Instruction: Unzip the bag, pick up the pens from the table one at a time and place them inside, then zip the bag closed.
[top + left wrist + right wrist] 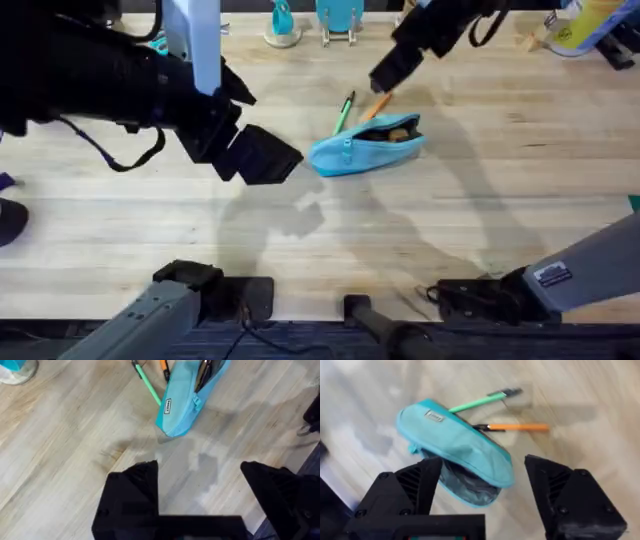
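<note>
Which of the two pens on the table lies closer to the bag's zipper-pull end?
The green pen. It lies toward the end of the bag with the zipper pull, while the orange pen lies further along toward the bag's open, gaping end.

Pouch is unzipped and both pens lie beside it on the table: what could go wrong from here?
1. The green pen and orange pen lie close together against the pouch, so the open right gripper might catch both or nudge the pouch.
2. The pouch lies on its side, unheld; the open left gripper hangs apart from it, so a pen pushed in could shove it along the table.
</note>
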